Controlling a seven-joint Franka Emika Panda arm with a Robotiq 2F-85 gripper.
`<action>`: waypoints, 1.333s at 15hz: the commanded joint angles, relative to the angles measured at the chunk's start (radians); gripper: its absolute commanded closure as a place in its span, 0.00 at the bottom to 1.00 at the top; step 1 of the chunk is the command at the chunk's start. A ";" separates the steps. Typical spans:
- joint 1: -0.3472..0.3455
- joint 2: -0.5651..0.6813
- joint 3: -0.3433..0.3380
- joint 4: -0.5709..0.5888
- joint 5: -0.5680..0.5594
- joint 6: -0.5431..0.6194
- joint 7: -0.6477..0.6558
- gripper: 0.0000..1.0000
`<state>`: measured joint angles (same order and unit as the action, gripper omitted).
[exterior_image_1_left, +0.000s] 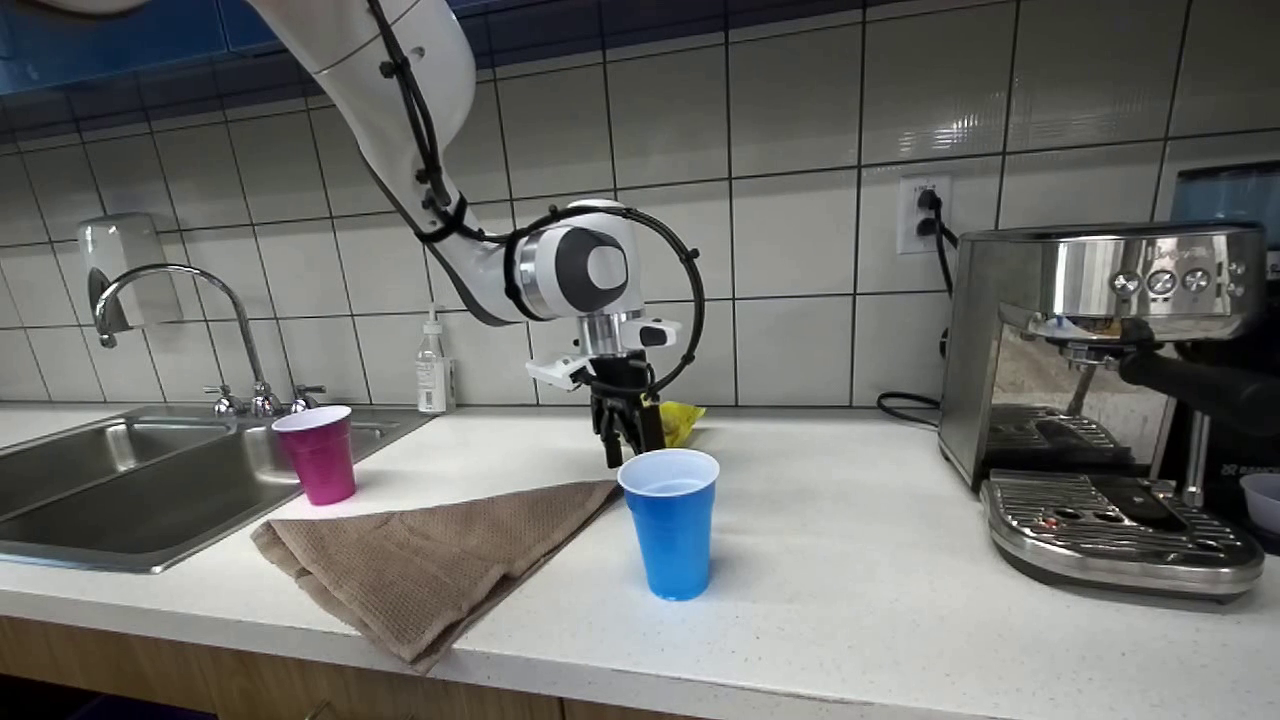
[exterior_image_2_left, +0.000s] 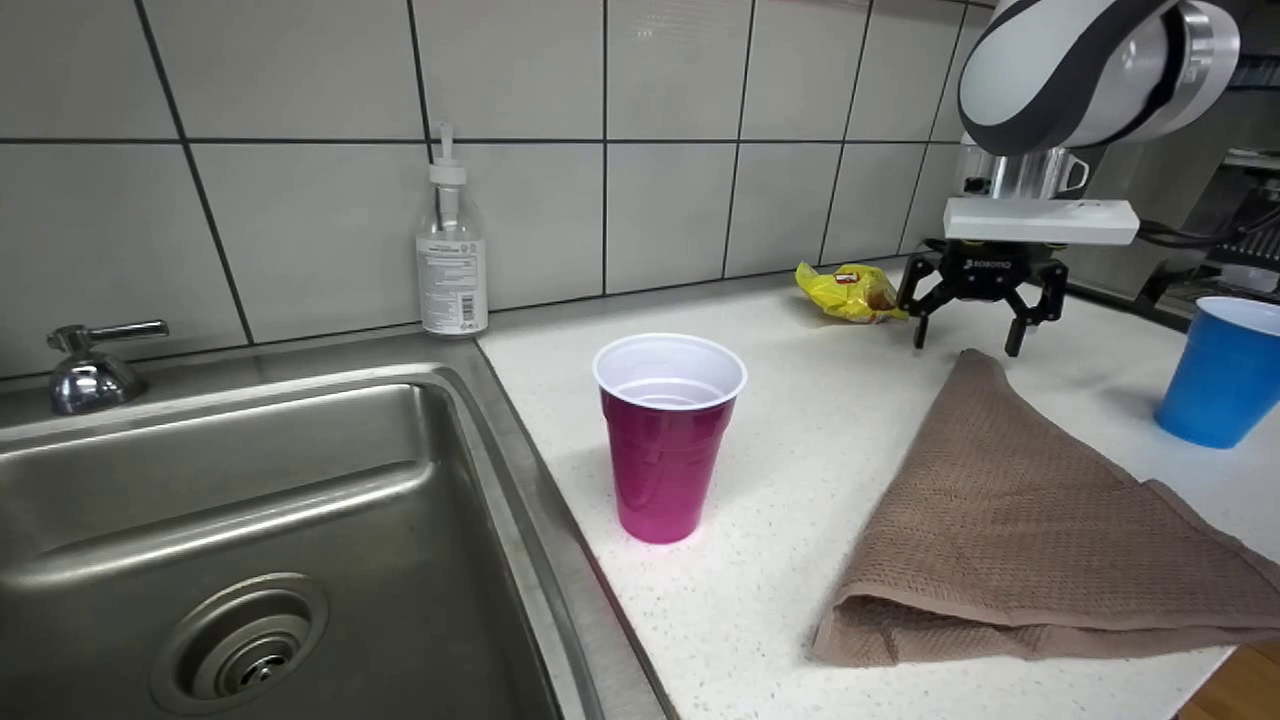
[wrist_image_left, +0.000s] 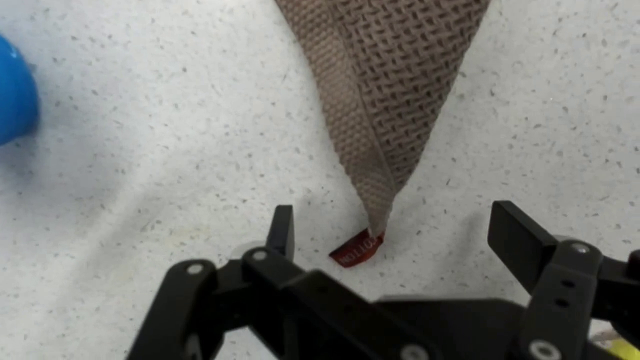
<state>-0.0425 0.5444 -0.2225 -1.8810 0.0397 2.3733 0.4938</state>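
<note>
Cool, even light covers the speckled white countertop (exterior_image_1_left: 850, 560), while shade dims the topmost glossy off-white wall tiles (exterior_image_1_left: 925, 100); rippled glare marks them at upper right in an exterior view. A long highlight streaks the stainless-steel sink (exterior_image_2_left: 430, 560), lower left in an exterior view. Wide-angle perspective slants the tile lines and stretches the silver metal espresso machine (exterior_image_1_left: 1100, 290) at the right edge. In the wrist view, soft shadow pools beside the blue plastic cup (wrist_image_left: 17, 95), upper left; the brown waffle-weave towel (wrist_image_left: 400, 95) is crisp, the black metal gripper (wrist_image_left: 393, 217) slightly softer.
</note>
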 joint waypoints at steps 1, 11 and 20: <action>-0.004 0.025 0.002 0.058 0.010 -0.052 0.024 0.00; -0.004 0.028 -0.006 0.052 0.003 -0.073 0.036 0.00; -0.005 0.029 -0.010 0.049 0.004 -0.071 0.035 0.47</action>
<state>-0.0425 0.5673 -0.2324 -1.8558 0.0398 2.3360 0.5096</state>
